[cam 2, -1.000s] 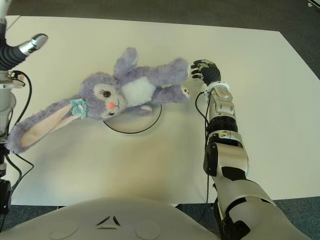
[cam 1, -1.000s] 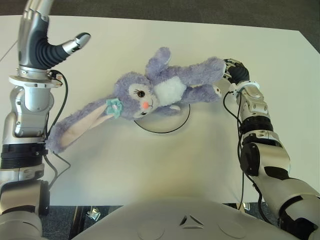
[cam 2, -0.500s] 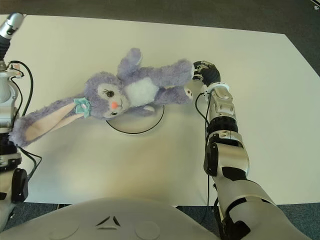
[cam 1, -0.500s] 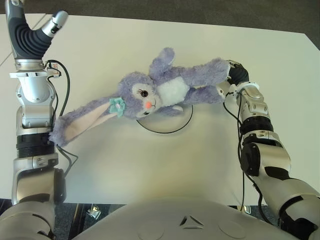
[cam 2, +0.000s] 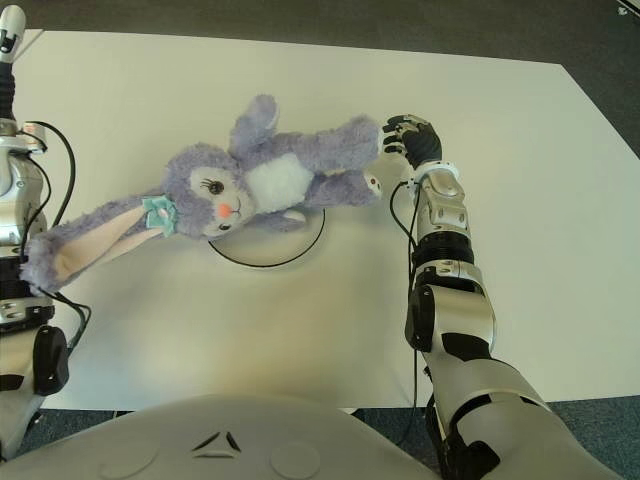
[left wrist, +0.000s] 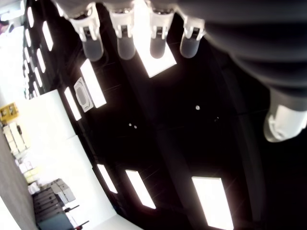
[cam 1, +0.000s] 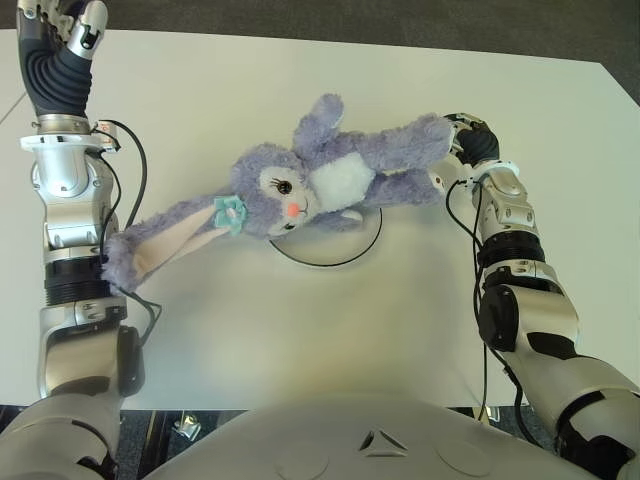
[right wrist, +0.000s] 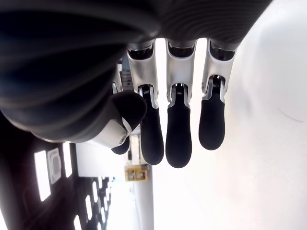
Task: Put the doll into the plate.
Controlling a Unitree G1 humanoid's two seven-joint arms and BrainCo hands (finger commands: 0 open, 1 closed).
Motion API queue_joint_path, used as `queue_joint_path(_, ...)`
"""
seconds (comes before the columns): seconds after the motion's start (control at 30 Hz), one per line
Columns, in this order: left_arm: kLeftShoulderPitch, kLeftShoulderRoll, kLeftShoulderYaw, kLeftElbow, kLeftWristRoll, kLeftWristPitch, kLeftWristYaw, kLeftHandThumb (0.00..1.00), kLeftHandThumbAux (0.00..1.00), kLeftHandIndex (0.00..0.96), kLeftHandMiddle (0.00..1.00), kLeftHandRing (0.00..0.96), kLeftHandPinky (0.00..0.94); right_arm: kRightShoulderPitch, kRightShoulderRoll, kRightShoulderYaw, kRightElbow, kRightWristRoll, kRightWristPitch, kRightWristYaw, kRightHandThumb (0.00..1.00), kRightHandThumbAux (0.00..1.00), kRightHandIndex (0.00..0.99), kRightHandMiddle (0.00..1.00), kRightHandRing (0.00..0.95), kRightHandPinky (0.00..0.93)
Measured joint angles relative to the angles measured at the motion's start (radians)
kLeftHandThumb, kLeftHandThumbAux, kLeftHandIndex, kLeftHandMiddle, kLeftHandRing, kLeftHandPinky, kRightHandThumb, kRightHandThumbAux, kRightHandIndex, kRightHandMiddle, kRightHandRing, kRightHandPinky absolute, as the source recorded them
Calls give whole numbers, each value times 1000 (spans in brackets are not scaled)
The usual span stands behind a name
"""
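Largely complete: the purple bunny doll [cam 1: 320, 180] lies across the plate [cam 1: 335, 263]. Right hand [cam 2: 412, 137], fingers extended and empty, beside its foot; left hand [cam 1: 58, 25] raised, spread, empty.

head stereo overhead, wrist cameras near fingers [right wrist: 178, 139]

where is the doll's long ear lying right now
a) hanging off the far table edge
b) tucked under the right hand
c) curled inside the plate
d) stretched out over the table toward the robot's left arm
d: the doll lies with its torso over the plate, and its long ear stretches across the white table toward the robot's left arm, well away from the right hand.
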Motion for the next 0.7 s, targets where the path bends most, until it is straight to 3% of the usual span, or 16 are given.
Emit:
queue_joint_path(0.17,-19,-32,11,4,-43,36,0,256,524,0,0,25,179,-6,13,0,-2,1,-6,-6,838,682,431,467,533,511)
queue_joint_path(0.53,-113,-86,50,244,-99,-23,-29,330,590,0,35,144,286,-40,56,-2,-20,14,-64,-20,838,682,438,464,535,521)
queue_joint_path(0.7,-145,-86,64,318,-111,-49,-59,305,603,32,220,312,400,-61,61,-12,-21,25,-91,-31,838,682,435,467,545,533)
